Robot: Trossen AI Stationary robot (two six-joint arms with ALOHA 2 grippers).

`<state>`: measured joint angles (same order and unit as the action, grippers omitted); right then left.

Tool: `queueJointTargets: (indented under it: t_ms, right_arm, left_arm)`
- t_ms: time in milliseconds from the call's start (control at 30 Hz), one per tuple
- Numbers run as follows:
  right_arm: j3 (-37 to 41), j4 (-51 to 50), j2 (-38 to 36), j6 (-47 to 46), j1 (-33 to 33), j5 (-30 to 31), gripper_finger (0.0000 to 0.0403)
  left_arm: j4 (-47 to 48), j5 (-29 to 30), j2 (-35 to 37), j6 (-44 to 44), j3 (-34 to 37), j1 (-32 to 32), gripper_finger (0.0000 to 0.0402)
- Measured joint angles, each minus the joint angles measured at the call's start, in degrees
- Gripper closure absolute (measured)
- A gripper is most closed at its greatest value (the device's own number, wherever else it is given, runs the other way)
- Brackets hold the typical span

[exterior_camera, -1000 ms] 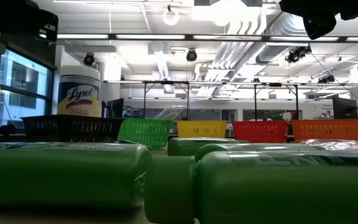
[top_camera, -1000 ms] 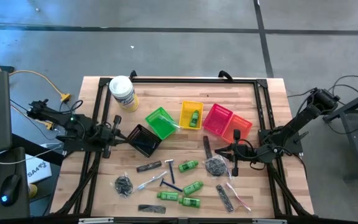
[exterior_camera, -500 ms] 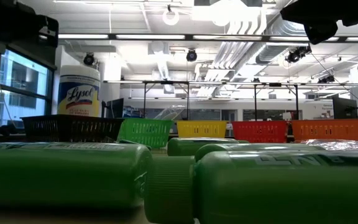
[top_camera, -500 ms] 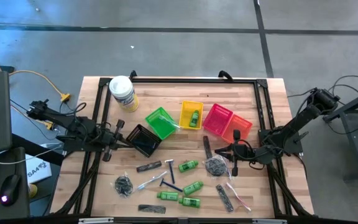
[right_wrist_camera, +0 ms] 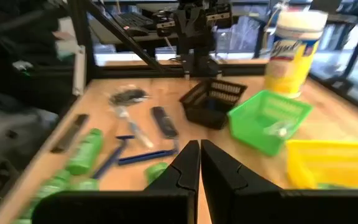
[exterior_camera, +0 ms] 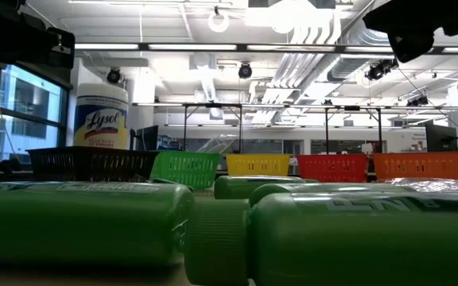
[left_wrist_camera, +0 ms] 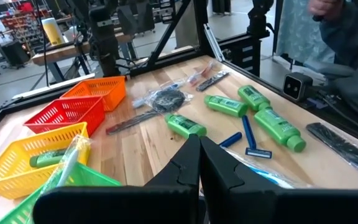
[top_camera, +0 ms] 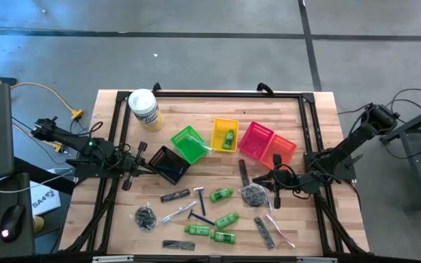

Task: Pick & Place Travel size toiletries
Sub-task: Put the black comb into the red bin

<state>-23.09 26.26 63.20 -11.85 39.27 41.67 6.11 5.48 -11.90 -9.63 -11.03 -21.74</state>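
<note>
Both tools closed and empty: left tool beside the black basket, right tool beside a mesh bundle. One green bottle sits binned; most toiletries remain on the bench.

robotics lab / industrial workshop floor. polished concrete floor with seams, exposed ducts and strip lights overhead, rows of black metal frames in the open hall behind. wooden test table on a black frame, desk with mouse and loose cables alongside.
</note>
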Motion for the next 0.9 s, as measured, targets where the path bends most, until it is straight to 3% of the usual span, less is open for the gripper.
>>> queueJointTargets:
  t_ms: [100,300,567,767,900]
  right_arm:
    - [-2.09,-3.96,0.00,-5.24,0.02,-1.84,0.0397]
    - [-15.92,-31.20,7.36,-22.13,0.11,-9.26,0.0400]
    - [-37.20,-57.83,26.22,-41.98,0.13,-28.43,0.0400]
    - [-49.87,-69.49,38.31,-55.90,2.66,-44.96,0.0400]
    - [-56.11,-74.01,44.13,-64.67,5.35,-50.08,0.0400]
  left_arm:
    - [0.04,0.02,0.00,0.89,0.00,-0.01,0.0401]
    - [0.02,0.21,0.00,1.93,0.00,-0.02,0.0401]
    - [0.04,2.34,0.00,4.56,0.00,0.00,0.0401]
    - [0.97,2.34,0.00,6.88,0.00,0.00,0.0401]
    - [2.75,2.45,-0.02,6.88,0.00,-0.01,0.0401]
